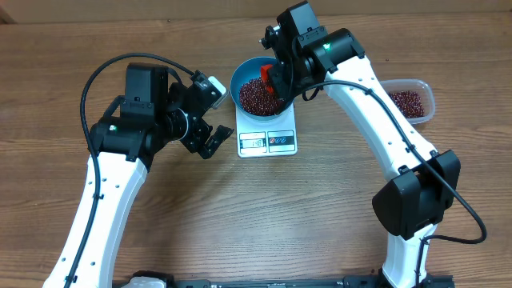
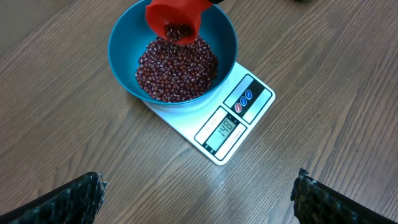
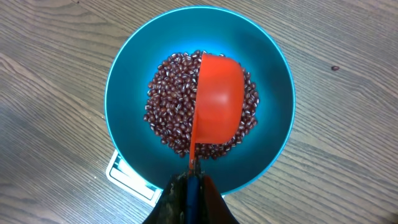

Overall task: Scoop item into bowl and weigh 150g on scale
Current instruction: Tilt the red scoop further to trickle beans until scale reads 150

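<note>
Many beans (image 3: 168, 118) are filling the centre bowl (image 3: 127, 71); right gripper (image 3: 189, 196) is pinching the scoop (image 3: 217, 99), left gripper (image 2: 199, 202) hanging spread.

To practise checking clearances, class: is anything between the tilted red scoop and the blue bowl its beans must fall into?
Nothing visible. The red scoop hangs tilted directly over the bowl, its mouth open toward the beans heaped inside.

scoop (image 2: 169, 12) cut off by the top edge; scale (image 3: 126, 178) mostly hidden under the bowl (image 3: 127, 71)
</note>
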`<state>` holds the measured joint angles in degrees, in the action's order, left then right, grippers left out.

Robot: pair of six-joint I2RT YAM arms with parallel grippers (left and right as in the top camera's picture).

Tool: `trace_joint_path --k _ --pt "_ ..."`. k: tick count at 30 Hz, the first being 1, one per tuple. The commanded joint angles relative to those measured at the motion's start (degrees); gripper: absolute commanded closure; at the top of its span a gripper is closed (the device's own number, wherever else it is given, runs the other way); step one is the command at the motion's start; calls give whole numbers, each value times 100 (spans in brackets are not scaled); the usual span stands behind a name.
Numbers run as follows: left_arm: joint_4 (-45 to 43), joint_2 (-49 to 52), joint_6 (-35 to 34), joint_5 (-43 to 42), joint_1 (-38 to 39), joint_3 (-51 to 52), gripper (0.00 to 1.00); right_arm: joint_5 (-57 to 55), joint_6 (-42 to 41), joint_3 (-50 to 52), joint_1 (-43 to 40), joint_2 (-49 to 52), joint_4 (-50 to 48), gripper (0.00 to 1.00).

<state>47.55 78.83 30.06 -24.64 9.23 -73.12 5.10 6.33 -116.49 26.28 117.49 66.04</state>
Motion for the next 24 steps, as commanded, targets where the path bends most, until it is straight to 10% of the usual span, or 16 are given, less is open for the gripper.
trace_joint_path --k 1,24 --pt "-17 26 63 -28 -22 -118 0 -55 140 -208 -9 -251 -22 96" --pt "-17 24 63 -28 -22 -118 1 -105 472 -208 -9 -251 -144 96"
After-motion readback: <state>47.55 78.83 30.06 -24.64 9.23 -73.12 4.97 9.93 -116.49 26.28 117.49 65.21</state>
